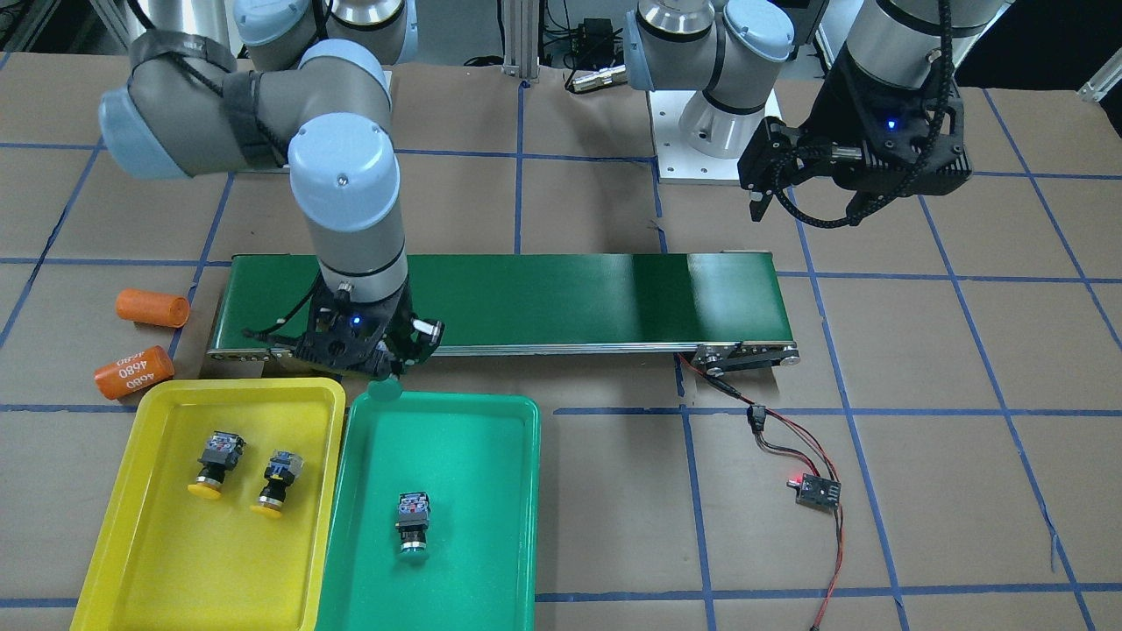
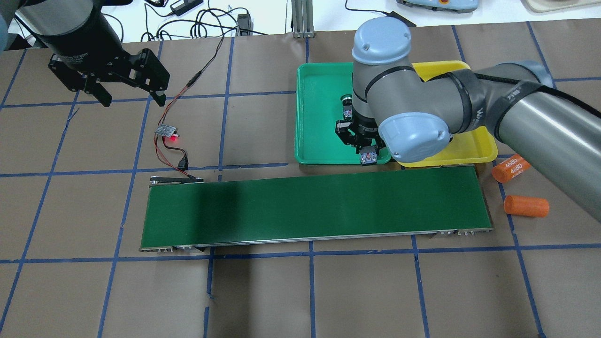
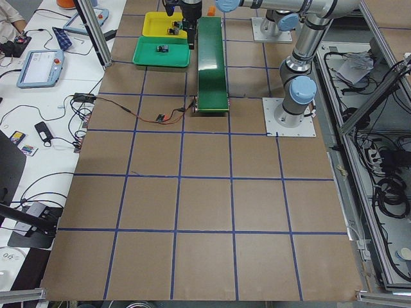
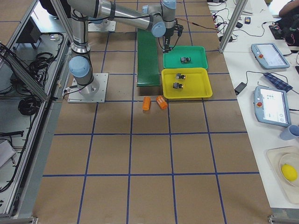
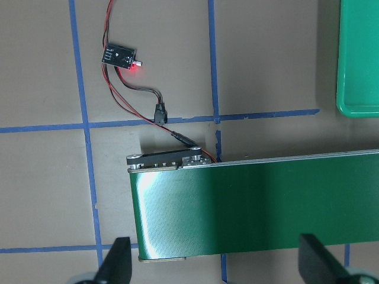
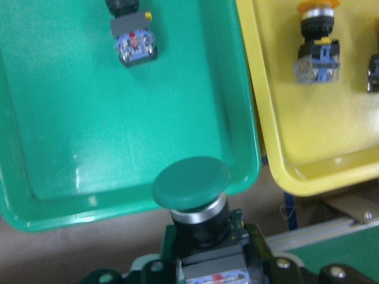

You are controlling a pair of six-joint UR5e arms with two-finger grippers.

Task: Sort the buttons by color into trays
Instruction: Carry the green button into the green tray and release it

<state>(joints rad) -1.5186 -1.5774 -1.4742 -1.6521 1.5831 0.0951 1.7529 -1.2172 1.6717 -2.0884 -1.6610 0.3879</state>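
R gripper (image 6: 210, 263) clamps green mushroom-cap btn (image 6: 190, 182), silver collar.

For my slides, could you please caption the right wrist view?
Right hand holds green button over rim of green tray; second green button lies inside.

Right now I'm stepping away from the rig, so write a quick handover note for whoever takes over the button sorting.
The right tool is shut on the held green button, above the belt-side edge of the green tray; not yet released.
The left tool is open and empty, hanging over the table near the small circuit board.
Done: two yellow buttons lie in the yellow tray; the other green button lies in the green tray.
Left: lower and release the held green button into the green tray. That should finish the sort.
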